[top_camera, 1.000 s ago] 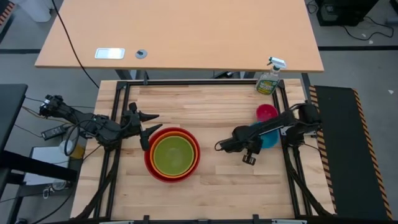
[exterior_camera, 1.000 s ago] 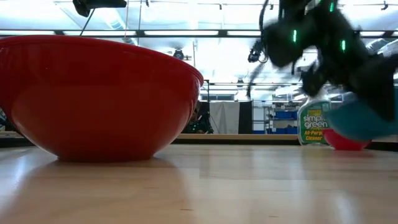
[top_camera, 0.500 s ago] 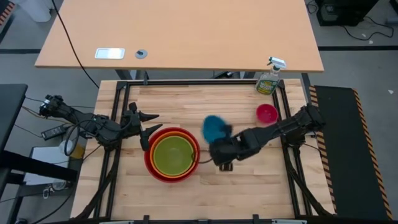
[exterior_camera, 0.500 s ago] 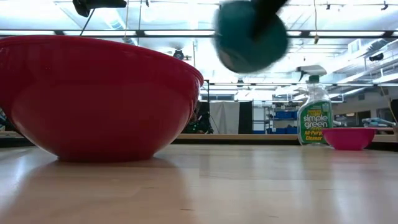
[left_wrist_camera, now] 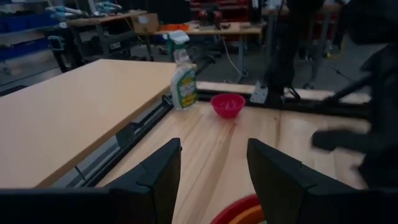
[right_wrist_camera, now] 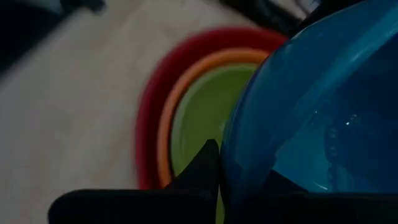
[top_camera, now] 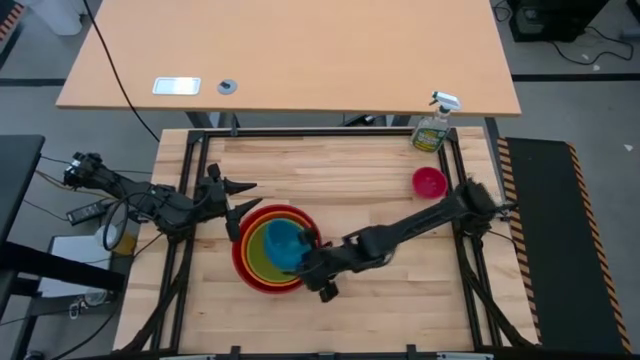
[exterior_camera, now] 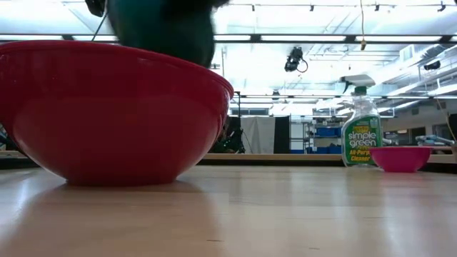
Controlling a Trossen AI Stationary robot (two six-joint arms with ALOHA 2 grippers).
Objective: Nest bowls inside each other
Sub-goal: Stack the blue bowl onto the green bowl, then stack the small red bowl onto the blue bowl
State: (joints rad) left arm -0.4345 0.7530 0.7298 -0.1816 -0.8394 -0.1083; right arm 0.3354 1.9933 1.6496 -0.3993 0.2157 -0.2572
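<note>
A red bowl [top_camera: 244, 262] stands at the table's left with an orange bowl [top_camera: 256, 224] and a lime green bowl [top_camera: 256, 252] nested in it. My right gripper [top_camera: 308, 258] is shut on a blue bowl [top_camera: 285, 243], which hangs over that stack; in the low view the blue bowl [exterior_camera: 164, 28] shows above the red bowl's rim [exterior_camera: 114, 50]. A small pink bowl [top_camera: 429, 181] rests on its base at the right. My left gripper [top_camera: 238, 198] waits open just beyond the red bowl's far left rim. My right gripper holds the blue bowl by its rim [right_wrist_camera: 231, 163] on the side toward the table's right. One finger [right_wrist_camera: 202, 165] lies outside the wall; the blue wall hides the other. The fingers come slanting down from the right. The bowl is lifted clear over the green bowl [right_wrist_camera: 199, 118].
A green spray bottle [top_camera: 433, 125] stands at the table's far right corner, beyond the pink bowl. A black frame [top_camera: 300, 133] runs round the tabletop. Bare wood lies between the stack and the pink bowl, and along the near edge.
My right gripper has carried the blue bowl from beside the pink bowl at the right edge up and across toward the table's left, rolling its wrist on the way. The bowl, low by the table a second ago, now hangs over the nested stack.
</note>
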